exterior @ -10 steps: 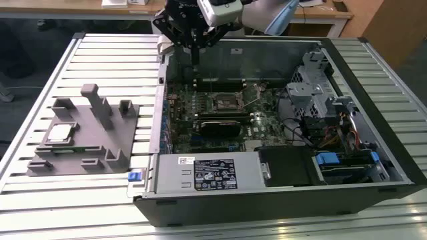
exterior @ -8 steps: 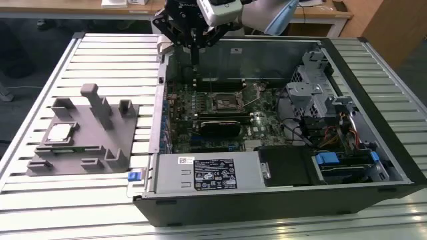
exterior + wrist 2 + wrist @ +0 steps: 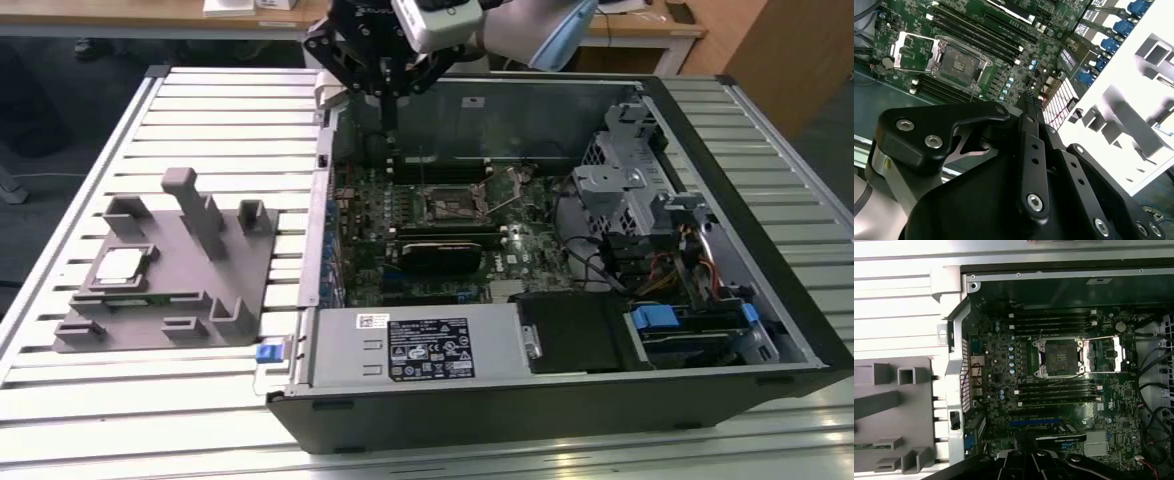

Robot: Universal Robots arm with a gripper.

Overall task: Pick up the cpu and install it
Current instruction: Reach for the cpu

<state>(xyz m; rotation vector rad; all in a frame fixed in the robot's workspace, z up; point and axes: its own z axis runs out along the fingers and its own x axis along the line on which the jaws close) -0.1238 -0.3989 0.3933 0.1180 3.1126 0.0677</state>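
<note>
The cpu (image 3: 120, 265), a small pale square chip, lies in a recess of the grey plastic fixture (image 3: 174, 290) on the exterior view's left, outside the computer case. My gripper (image 3: 388, 115) hangs over the case's motherboard, well apart from the cpu, shut with nothing in it. In the second wrist view the gripper (image 3: 1028, 96) points toward the motherboard. The dark square socket (image 3: 447, 208) sits mid-board; both wrist views show the socket (image 3: 961, 62) (image 3: 1060, 357) with nothing in it and its metal plate (image 3: 1106, 355) flipped aside.
The open case (image 3: 781, 300) lies on a slatted white table (image 3: 200, 130). Inside are memory sticks (image 3: 1054, 322), a black card (image 3: 451, 250), a metal drive cage (image 3: 627, 185), cables, and a labelled silver box (image 3: 414, 345). The fixture has upright posts (image 3: 200, 215).
</note>
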